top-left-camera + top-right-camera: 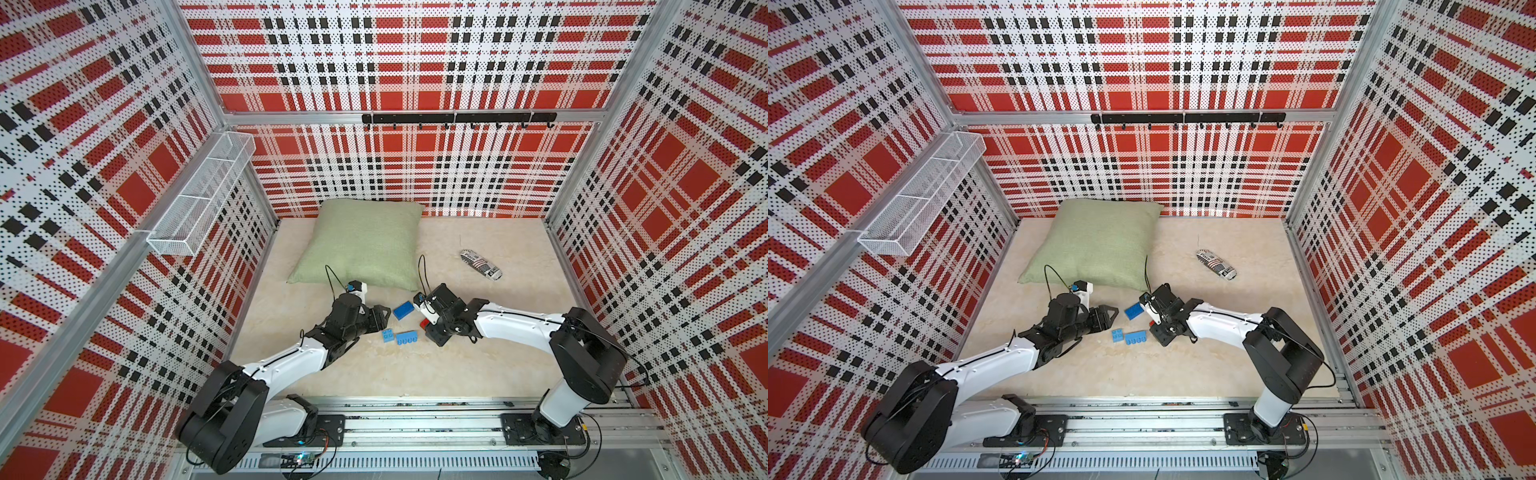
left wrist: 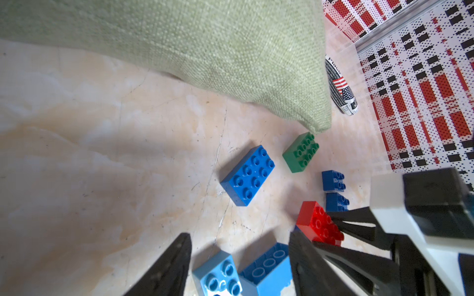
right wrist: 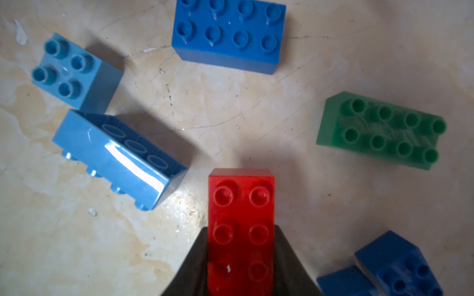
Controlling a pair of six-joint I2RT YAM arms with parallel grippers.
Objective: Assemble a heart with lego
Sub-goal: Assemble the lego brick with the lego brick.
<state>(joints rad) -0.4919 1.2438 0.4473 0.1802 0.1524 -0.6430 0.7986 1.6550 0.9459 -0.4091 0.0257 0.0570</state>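
The right hand [image 3: 241,238] is seen clamped on the red brick [image 3: 241,200], whose long sides are pressed by the two black fingers [image 3: 189,269] while its studs are turned toward the wrist camera. Whether that brick rests on the bench [image 1: 478,357] or is held just above it cannot be told. The left hand [image 2: 239,241] is held low over the bench with its fingers apart, and nothing is gripped between them. Under its opening are found a small light blue brick [image 2: 218,276], studs up, and a long light blue brick [image 2: 266,269] tipped on its side so that its hollow underside is shown. These two are set just beside each other, between the two hands in both top views. A large dark blue brick [image 1: 403,310] is laid studs up a little farther back, nearer the green pillow [image 1: 365,241] and apart from the rest. The green brick [image 3: 379,130] is placed studs up near the pillow's corner. Two small dark blue bricks [image 2: 333,180] are seen close together near the red one; whether they are joined cannot be told. The other bricks are scattered singly on the marbled bench. A printed pouch-like object [image 1: 481,264] is seen well apart from them, toward the back on the right, and a white wire basket [image 1: 199,195] is mounted on the left wall.
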